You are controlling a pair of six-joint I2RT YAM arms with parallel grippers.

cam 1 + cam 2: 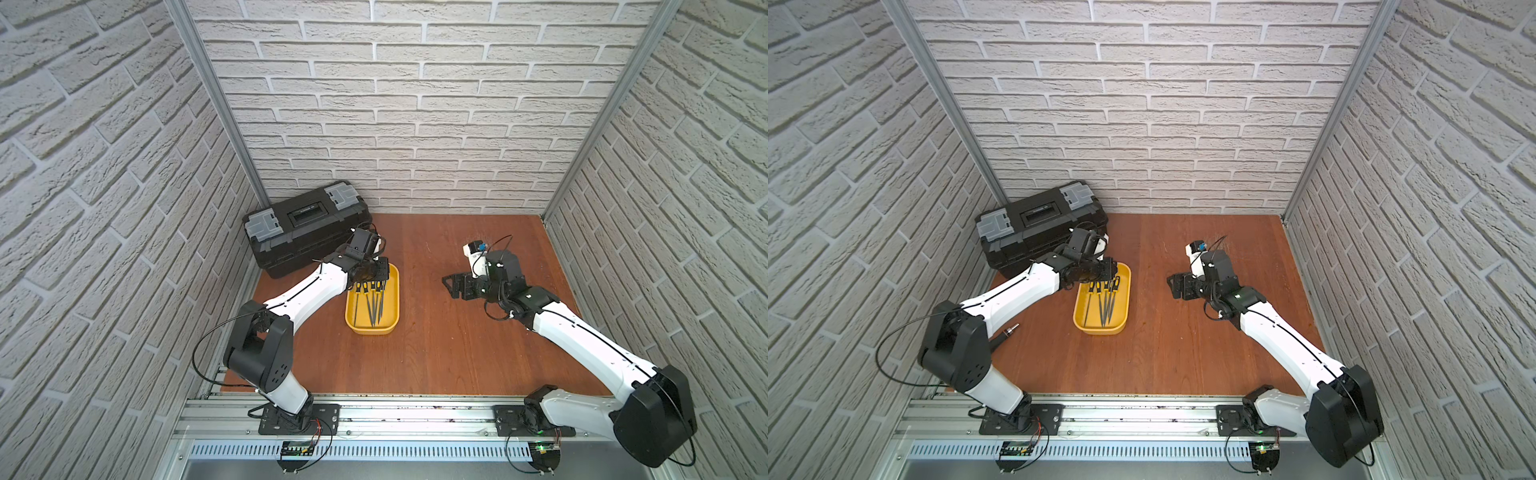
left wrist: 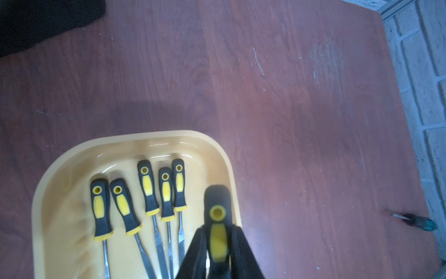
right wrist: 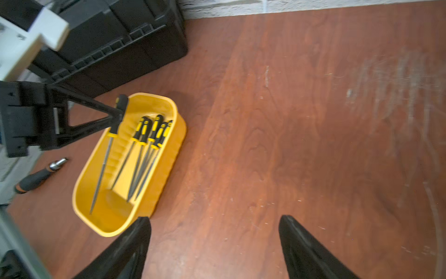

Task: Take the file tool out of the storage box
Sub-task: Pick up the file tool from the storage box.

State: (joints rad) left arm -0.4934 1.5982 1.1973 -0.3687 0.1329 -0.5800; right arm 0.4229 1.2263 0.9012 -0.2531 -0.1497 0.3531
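Observation:
The yellow storage box (image 1: 371, 329) (image 1: 1100, 330) (image 2: 135, 137) (image 3: 154, 193) sits on the wooden table left of centre. Several files (image 2: 147, 186) (image 3: 144, 154) with black-and-yellow handles lie inside it. My left gripper (image 1: 380, 270) (image 1: 1108, 270) (image 2: 218, 241) (image 3: 118, 113) is over the box's far end, shut on the handle of one file tool (image 2: 218, 212) (image 3: 120, 103). That file's thin shaft slopes down into the box. My right gripper (image 1: 449, 286) (image 1: 1173, 286) (image 3: 214, 222) hovers over bare table to the right of the box, open and holding nothing.
A large black toolbox (image 1: 307, 226) (image 1: 1040, 220) (image 3: 120, 36) with grey latches stands at the back left, just behind the box. A screwdriver (image 1: 1007, 334) (image 3: 38, 176) lies on the table near the left arm. A small dark and teal tool (image 2: 420, 221) lies by the brick wall.

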